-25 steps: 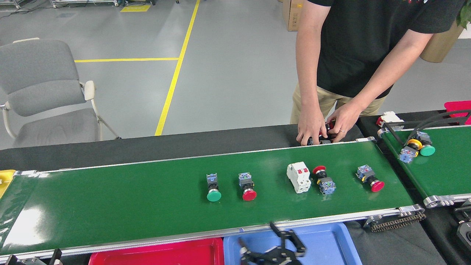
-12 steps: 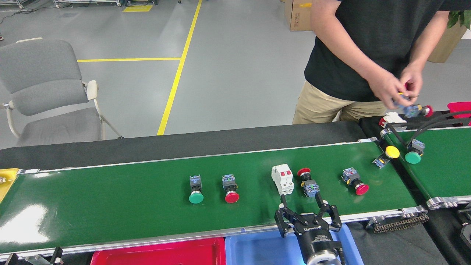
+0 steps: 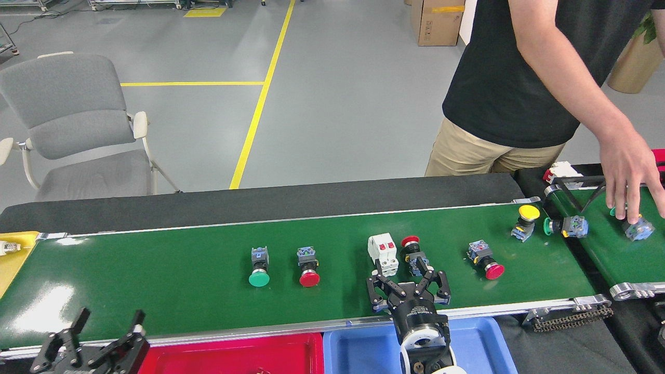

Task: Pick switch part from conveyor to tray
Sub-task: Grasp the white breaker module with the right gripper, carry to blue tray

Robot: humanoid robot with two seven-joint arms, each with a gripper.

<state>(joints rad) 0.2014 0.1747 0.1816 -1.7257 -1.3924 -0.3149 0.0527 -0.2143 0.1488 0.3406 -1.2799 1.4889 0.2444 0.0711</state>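
Green conveyor (image 3: pixel 156 280) carries every switch; none sits in the blue tray (image 3: pixel 467 343). Right gripper (image 3: pixel 402 278), jaws spread, reaches the white breaker (image 3: pixel 383 253); left gripper (image 3: pixel 106 324) waits, jaws spread.

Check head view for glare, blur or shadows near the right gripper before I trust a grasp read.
Head view: bright glare patch on the conveyor at far left only. Right gripper sharp, jaws open, beside the white breaker and red switch; shadows there soft. The person's hand is slightly blurred.

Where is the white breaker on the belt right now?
On the conveyor, right of centre, the white breaker lies beside a red-capped switch, ahead of the open right gripper.
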